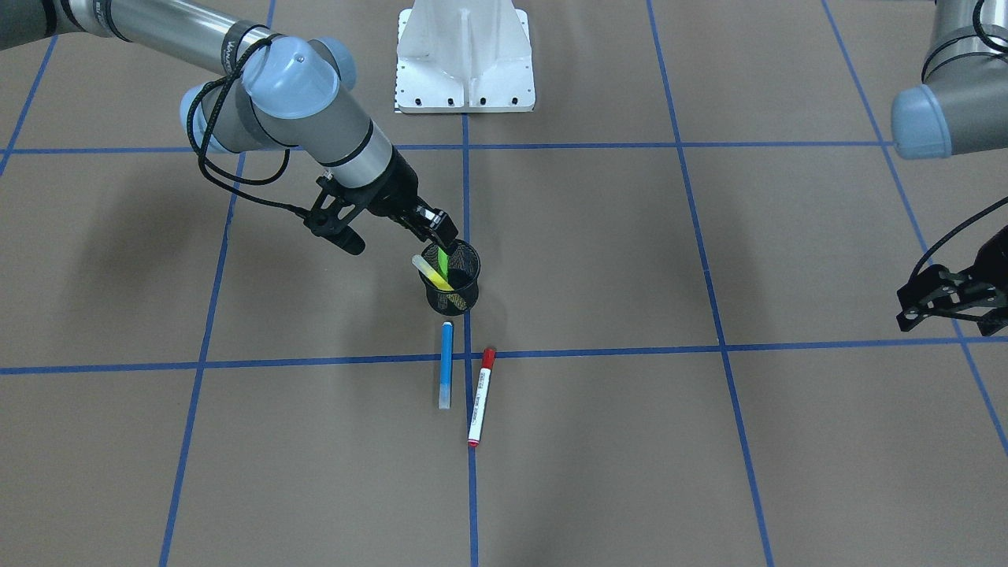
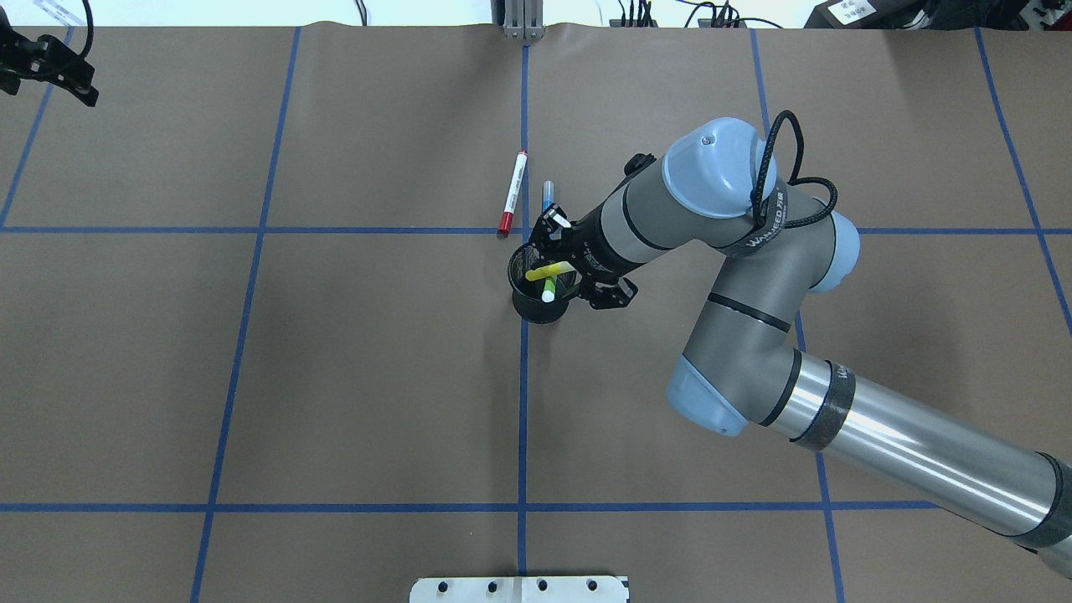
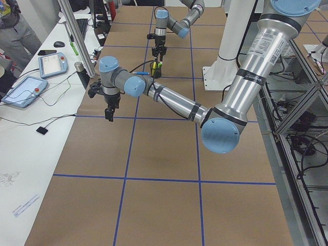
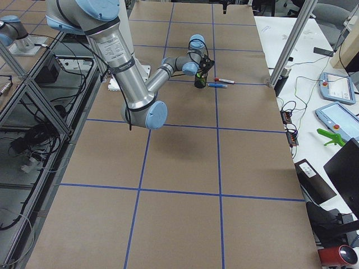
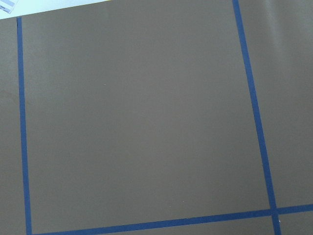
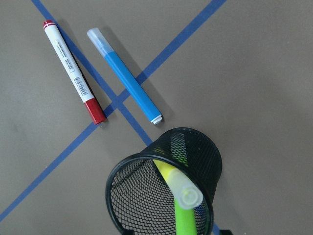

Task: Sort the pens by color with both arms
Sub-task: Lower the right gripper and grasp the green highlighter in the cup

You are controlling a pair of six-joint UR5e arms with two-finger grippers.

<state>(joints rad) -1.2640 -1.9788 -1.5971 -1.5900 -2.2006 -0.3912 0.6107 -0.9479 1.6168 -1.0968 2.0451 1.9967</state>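
A black mesh cup stands near the table's middle. A yellow pen and a green pen lean inside it; both also show in the right wrist view, yellow over green. A blue pen and a white, red-capped pen lie side by side on the table just beyond the cup. My right gripper hovers over the cup's mouth and looks open and empty. My left gripper hangs over bare table far to the side; I cannot tell whether it is open or shut.
Blue tape lines divide the brown table into squares. The white base pedestal stands at the robot's edge. A side bench with tablets runs beyond the far edge.
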